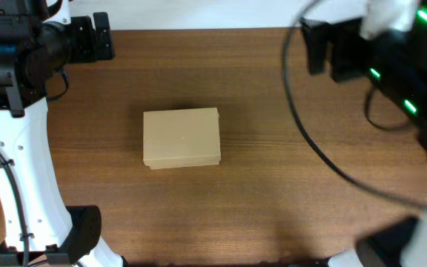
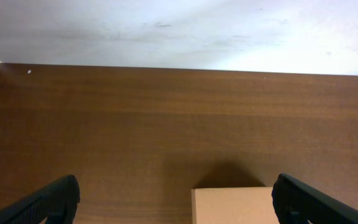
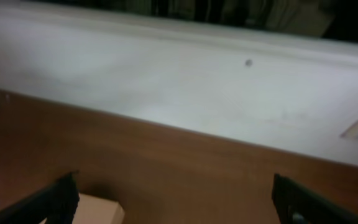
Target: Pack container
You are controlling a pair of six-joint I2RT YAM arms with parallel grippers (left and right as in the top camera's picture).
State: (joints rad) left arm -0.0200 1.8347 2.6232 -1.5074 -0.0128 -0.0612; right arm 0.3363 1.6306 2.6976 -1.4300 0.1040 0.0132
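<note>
text: none legible | container (image 1: 181,138): plain, unmarked | labels: none readable

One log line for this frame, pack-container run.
container closed, centred on table | left gripper open, apart from it | right gripper open, apart from it

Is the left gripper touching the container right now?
Apart. The overhead view shows the left gripper at the far edge, with bare table between it and the container.

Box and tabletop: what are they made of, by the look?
The container is likely cardboard: flat tan, matte, unprinted, with a layered lip along one edge. The table shows brown wood grain in straight streaks with low sheen. Whether it is solid wood, veneer or laminate, I cannot tell.
</note>
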